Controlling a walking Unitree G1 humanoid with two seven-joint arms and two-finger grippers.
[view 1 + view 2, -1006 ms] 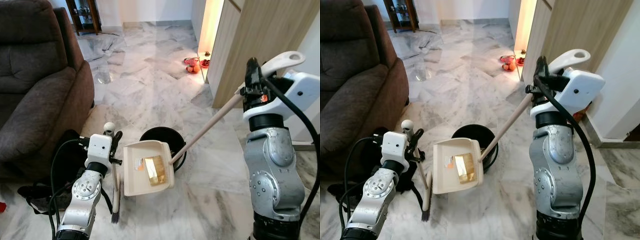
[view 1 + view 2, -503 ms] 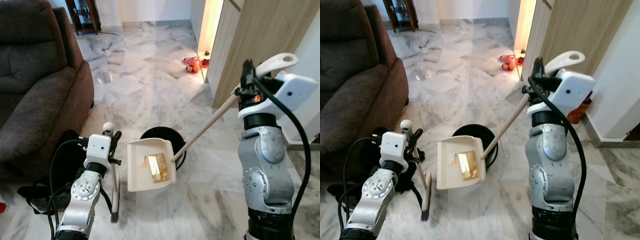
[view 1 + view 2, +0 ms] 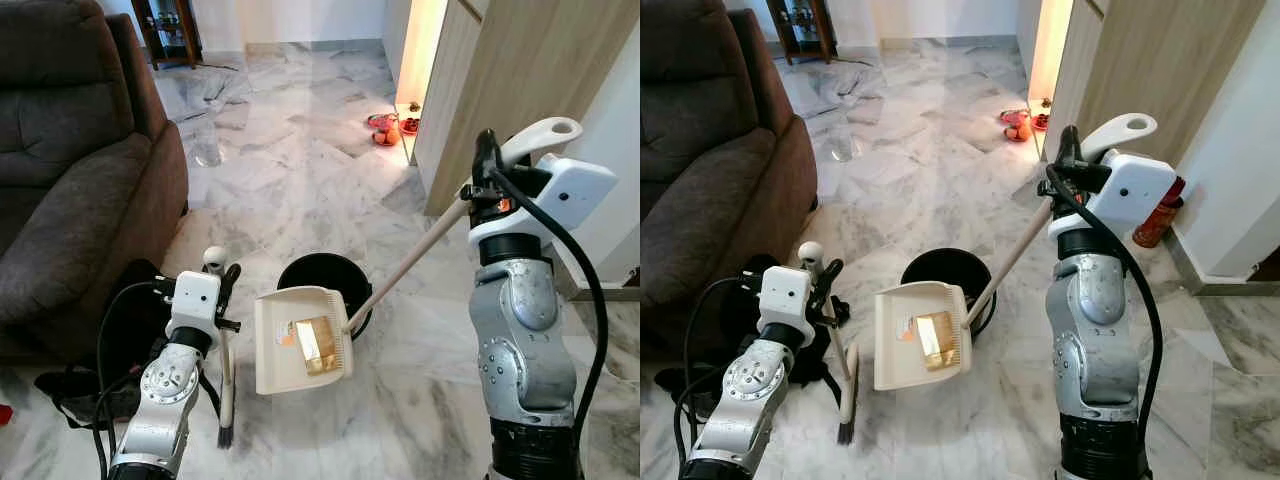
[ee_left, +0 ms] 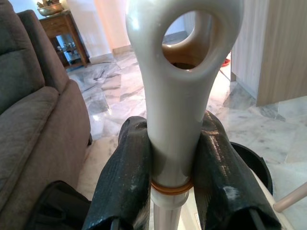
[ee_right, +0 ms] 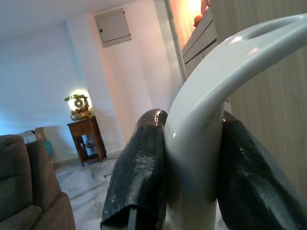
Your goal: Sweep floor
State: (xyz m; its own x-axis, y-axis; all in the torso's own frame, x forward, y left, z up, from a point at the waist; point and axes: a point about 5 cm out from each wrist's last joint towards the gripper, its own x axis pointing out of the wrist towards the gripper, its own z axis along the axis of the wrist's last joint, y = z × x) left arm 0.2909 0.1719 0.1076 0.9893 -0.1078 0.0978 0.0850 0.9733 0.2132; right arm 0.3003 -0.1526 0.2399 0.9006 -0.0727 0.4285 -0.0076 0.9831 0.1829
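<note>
At far left I see the brown sofa [image 3: 70,170]. My left gripper [image 4: 170,167], lower left, is clamped on the broom [image 3: 226,375] handle, bristles on the floor. At centre the dustpan [image 3: 300,340] carries yellowish debris [image 3: 316,345] before the black bin [image 3: 318,280]. My right gripper [image 5: 189,158], at right, clasps its long handle.
</note>
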